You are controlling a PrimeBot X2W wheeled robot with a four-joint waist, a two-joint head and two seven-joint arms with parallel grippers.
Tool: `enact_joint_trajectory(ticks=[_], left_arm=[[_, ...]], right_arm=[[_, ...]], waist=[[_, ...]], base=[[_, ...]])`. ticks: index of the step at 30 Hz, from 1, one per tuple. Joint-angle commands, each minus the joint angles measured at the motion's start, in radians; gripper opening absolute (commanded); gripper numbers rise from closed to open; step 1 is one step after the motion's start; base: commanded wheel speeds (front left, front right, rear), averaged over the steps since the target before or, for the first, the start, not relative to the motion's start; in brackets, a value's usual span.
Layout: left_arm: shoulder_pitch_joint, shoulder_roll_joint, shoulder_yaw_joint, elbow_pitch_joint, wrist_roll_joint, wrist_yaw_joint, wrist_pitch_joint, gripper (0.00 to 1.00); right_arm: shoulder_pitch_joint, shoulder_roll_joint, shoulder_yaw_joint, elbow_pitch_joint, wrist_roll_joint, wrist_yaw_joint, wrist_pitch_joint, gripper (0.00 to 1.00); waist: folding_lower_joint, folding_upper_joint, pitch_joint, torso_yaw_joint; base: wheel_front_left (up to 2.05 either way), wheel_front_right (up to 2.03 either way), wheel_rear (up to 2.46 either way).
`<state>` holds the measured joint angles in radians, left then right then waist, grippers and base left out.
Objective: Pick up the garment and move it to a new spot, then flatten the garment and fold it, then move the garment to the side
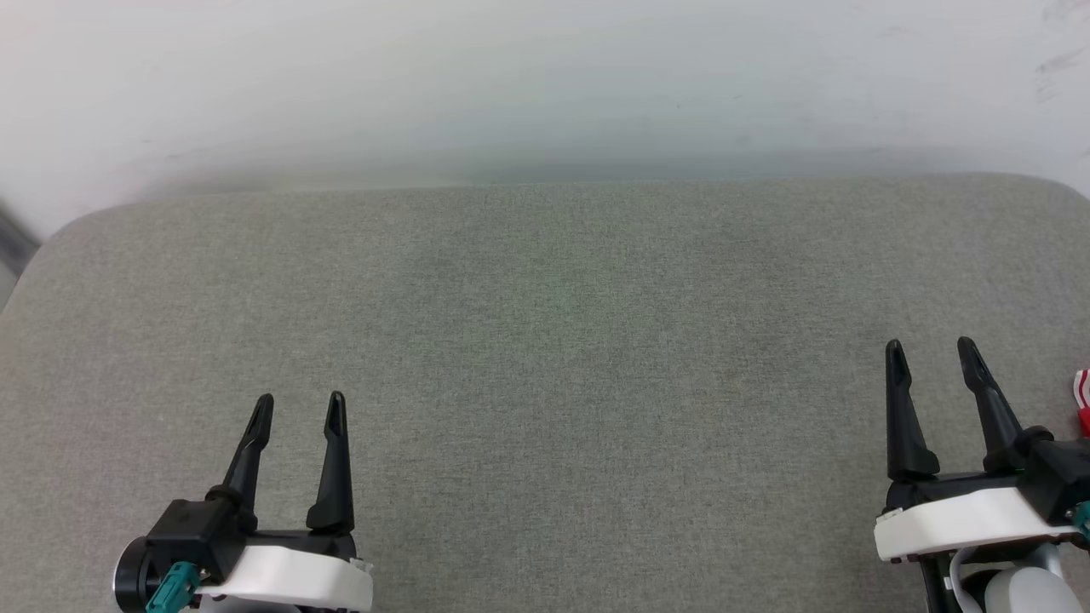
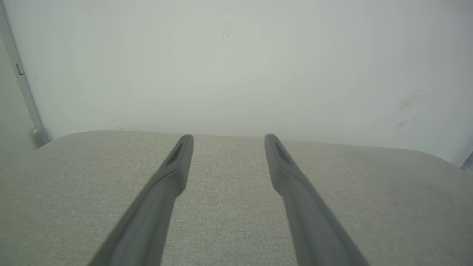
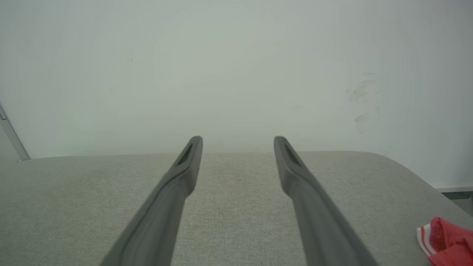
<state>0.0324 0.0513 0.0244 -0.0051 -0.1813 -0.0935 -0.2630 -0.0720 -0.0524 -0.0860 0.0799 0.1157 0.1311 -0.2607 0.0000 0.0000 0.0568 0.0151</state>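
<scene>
Grey padded surface (image 1: 545,340), white wall (image 1: 545,85) behind; garment (image 1: 1082,400) is a red-and-white sliver at the frame's right edge, near right gripper (image 1: 928,345). Likely soft, light, floppy: pinch the striped trim. Right and left gripper (image 1: 301,400) both spread wide, empty.

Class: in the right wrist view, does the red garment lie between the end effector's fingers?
No, the garment lies at the lower right edge, outside the right end effector.

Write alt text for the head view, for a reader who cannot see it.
The left gripper at lower left and the right gripper at lower right, both open and empty, point across a grey fabric-covered surface. A sliver of the red-and-white garment shows at the right edge, just beyond the right gripper. A white wall runs behind.
</scene>
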Motion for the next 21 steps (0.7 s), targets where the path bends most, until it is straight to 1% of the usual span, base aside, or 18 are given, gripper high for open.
enact_joint_trajectory(ticks=[1, 4, 6, 7, 10, 21], left_arm=[[0.005, -0.001, 0.001, -0.001, -0.006, 0.005, -0.002, 1.00], [0.005, -0.001, 0.003, -0.006, -0.011, 0.005, -0.002, 1.00], [0.006, -0.001, 0.009, -0.013, -0.020, 0.014, -0.002, 1.00], [0.000, 0.000, 0.008, -0.010, -0.021, 0.010, 0.000, 0.00], [0.007, -0.002, 0.006, 0.016, -0.033, 0.009, 0.004, 0.00], [-0.017, 0.003, 0.013, 0.051, -0.249, 0.002, 0.056, 0.00]], right_arm=[[0.002, 0.004, 0.001, -0.003, 0.003, -0.001, -0.005, 1.00], [0.005, 0.004, 0.004, -0.006, 0.006, -0.001, -0.005, 1.00], [0.007, 0.004, 0.005, -0.006, 0.005, -0.001, -0.005, 1.00], [0.000, 0.000, 0.004, -0.003, 0.006, 0.000, 0.000, 0.00], [0.009, 0.000, 0.002, 0.024, 0.017, 0.000, 0.007, 0.00], [0.001, 0.001, -0.004, 0.045, 0.240, 0.000, 0.064, 0.00]], waist=[[0.0000, 0.0000, 0.000, 0.000], [0.0000, 0.0000, -0.001, 0.001], [0.0000, 0.0000, 0.000, 0.001], [0.0000, 0.0000, -0.001, 0.001], [0.0001, 0.0000, -0.001, 0.001], [0.0001, 0.0000, -0.006, -0.001]], base=[[0.00, 0.00, 0.00], [0.00, 0.00, 0.00], [0.00, 0.00, 0.00], [0.00, 0.00, 0.00], [0.00, 0.00, 0.00], [0.00, 0.00, 0.00]])
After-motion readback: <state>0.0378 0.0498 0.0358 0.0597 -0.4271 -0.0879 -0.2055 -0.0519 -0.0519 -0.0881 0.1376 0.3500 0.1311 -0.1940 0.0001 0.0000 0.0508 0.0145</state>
